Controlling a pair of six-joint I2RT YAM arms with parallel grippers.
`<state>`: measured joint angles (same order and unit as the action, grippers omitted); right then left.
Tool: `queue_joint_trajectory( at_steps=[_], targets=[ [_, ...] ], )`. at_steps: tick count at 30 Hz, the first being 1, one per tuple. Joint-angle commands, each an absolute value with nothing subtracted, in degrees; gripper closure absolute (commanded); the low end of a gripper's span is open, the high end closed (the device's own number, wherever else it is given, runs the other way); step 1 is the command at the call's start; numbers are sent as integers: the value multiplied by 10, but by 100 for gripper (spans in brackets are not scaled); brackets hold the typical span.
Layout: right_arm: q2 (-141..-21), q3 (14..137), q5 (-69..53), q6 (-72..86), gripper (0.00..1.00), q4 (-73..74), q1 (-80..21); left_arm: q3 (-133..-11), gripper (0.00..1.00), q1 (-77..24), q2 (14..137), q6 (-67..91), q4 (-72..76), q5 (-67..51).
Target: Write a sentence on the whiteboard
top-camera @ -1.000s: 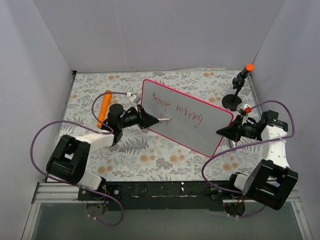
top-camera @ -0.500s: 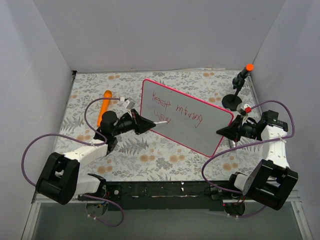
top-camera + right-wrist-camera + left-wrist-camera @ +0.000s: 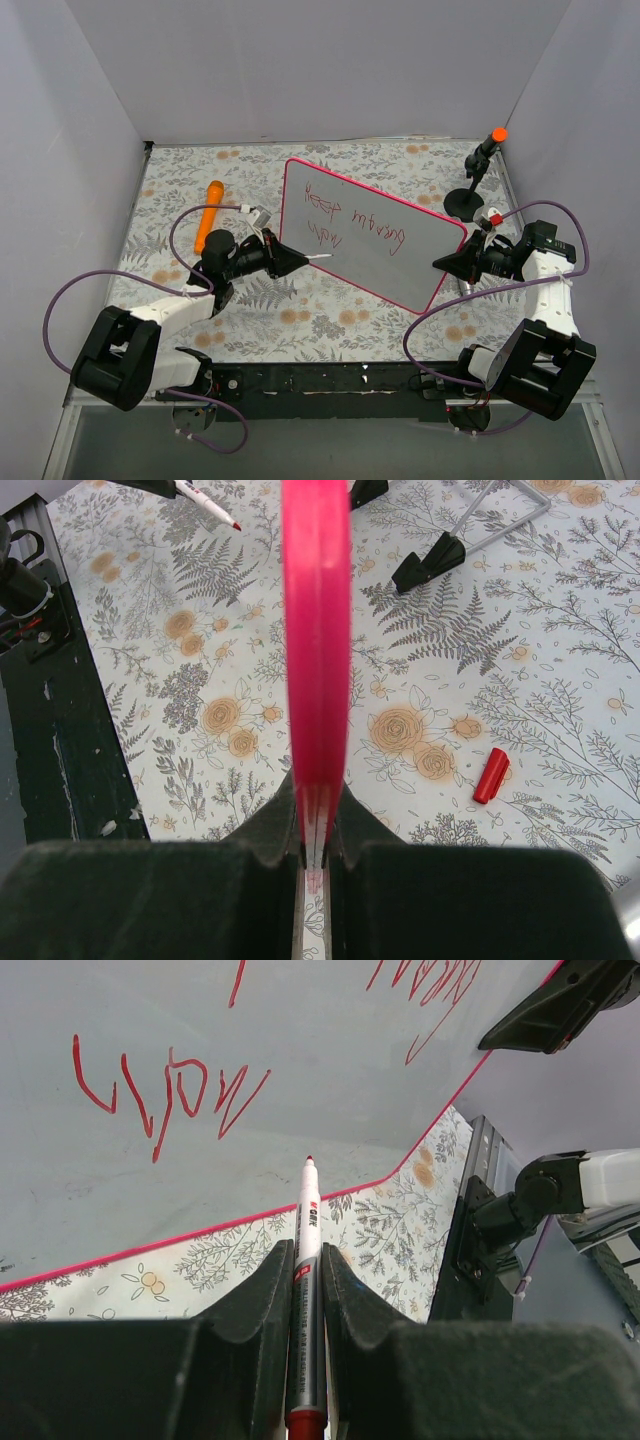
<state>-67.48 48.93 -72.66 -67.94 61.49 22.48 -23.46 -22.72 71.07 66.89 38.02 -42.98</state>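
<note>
The large glossy white whiteboard with a thin pink-red frame (image 3: 400, 270) stands propped mid-table. At its 4 o'clock corner, the right gripper (image 3: 441, 264) pinches the frame edge between its fingers. The sentence (image 3: 365, 222), red handwritten marker words, runs in two lines. At 8 o'clock, the left gripper (image 3: 295, 262) clamps a slim white red-tipped marker pen (image 3: 306, 1222), its tip near the board's lower edge. A floral tablecloth (image 3: 300, 320) covers the table, and grey walls (image 3: 320, 60) stand around it.

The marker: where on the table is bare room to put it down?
Bare cloth lies in front of the whiteboard's near edge, and along the back wall behind the board. The right side is crowded: the right claw grips the board there, beside the black stand and the red cap.
</note>
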Motion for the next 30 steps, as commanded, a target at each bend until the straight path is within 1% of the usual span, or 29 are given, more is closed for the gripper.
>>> queue_joint_trajectory(
  at_steps=[1, 16, 30],
  targets=[
    [-669, 487, -697, -705, 99, 613, 222, -231, 100, -229, 714, 659, 398, -432],
    [-670, 486, -698, -704, 99, 612, 222, -244, 100, -230, 751, 653, 420, -443],
    [-671, 486, -695, -704, 99, 610, 222, -312, 100, -242, 831, 661, 442, -453]
  ],
)
